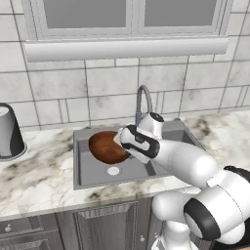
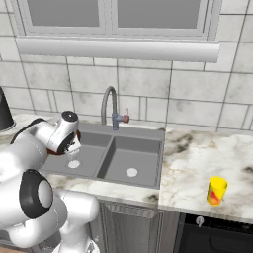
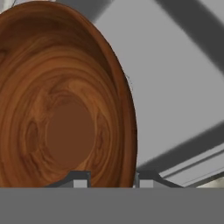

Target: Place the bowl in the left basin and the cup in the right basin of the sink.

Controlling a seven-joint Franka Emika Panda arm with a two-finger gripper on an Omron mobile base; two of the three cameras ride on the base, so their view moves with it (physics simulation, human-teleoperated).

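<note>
Bowl (image 1: 106, 146) first: it hung tilted on edge over the left basin (image 1: 105, 173) of the sink (image 1: 80, 183), its glossy wooden hollow facing the hand camera. The gripper (image 3: 113, 178) was clamped on the bowl's rim, one fingertip inside the hollow and the other outside, with the rim pinched between them.

By the look of it, the bowl would be stiff and fairly light for its width, and the polished finish probably slippery. A pinch on the thin rim seemed the only workable hold, since the body is too wide for the jaws; held that way it could pivot or slide if swung fast. Wood should survive a short drop into the basin.

From the left base, the bowl showed beside the white wrist, above the pale drain (image 1: 113, 171), with the faucet (image 1: 142, 100) behind. From the right base, the arm hid nearly all of the bowl, but that view alone gave the right basin (image 2: 132, 160) and the cup (image 2: 216, 190), standing upright on the counter (image 2: 197, 158) well to the right of the sink, untouched. The hand camera gave the grip itself and the wood grain close up.
</note>
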